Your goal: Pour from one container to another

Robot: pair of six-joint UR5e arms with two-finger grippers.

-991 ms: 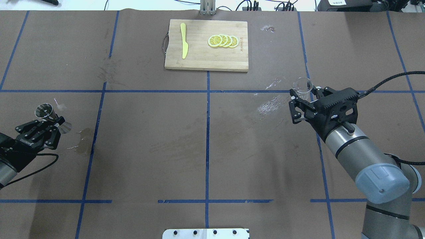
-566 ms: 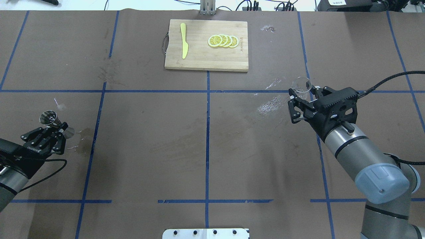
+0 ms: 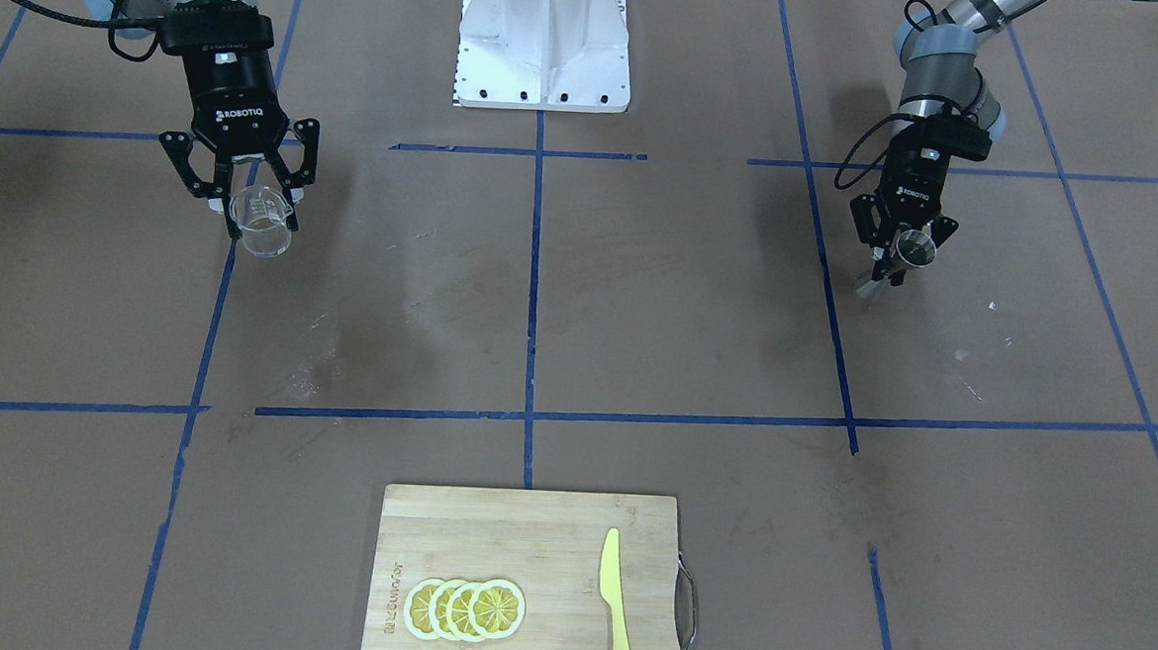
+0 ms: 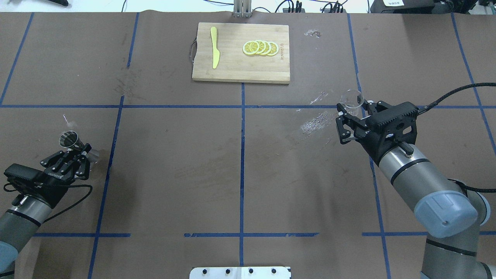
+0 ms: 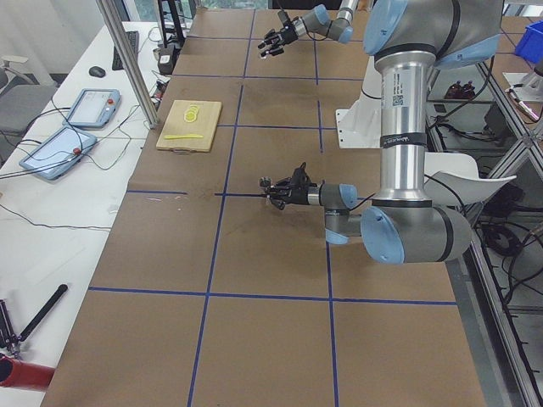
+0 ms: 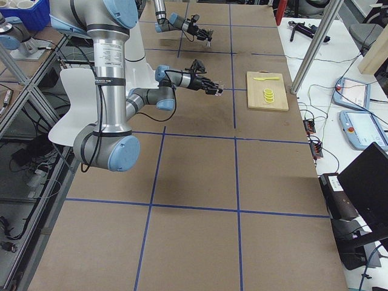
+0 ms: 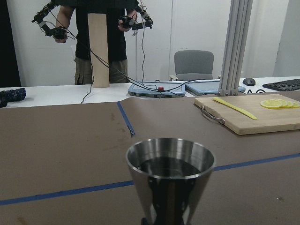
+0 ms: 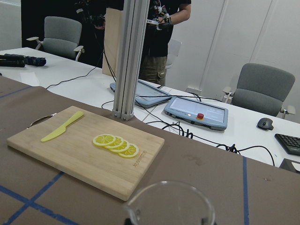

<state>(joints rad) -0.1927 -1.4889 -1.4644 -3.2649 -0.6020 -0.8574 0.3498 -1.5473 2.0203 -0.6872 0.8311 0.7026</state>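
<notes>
The small clear glass cup (image 4: 352, 99) with a pouring lip is held above the table's right side, and my right gripper (image 4: 354, 110) is shut on it. The front-facing view shows the cup (image 3: 261, 224) between that gripper's (image 3: 255, 200) fingers, and its rim (image 8: 168, 202) fills the bottom of the right wrist view. The steel hourglass jigger (image 4: 69, 140) is at the table's left side, with my left gripper (image 4: 77, 151) shut on its waist. Its upper cone (image 7: 169, 169) stands upright in the left wrist view and is dark inside. The jigger (image 3: 914, 248) and left gripper (image 3: 902, 258) also show front-facing.
A wooden cutting board (image 4: 232, 68) lies at the far middle with a yellow knife (image 4: 214, 47) and several lemon slices (image 4: 260, 47). Blue tape lines cross the brown table. A white scuff (image 4: 316, 122) lies left of the cup. The robot's base plate (image 4: 240, 272) is at the near edge.
My left gripper has lowered the jigger and moved it a little toward the table's middle. The right gripper and cup have barely shifted.
</notes>
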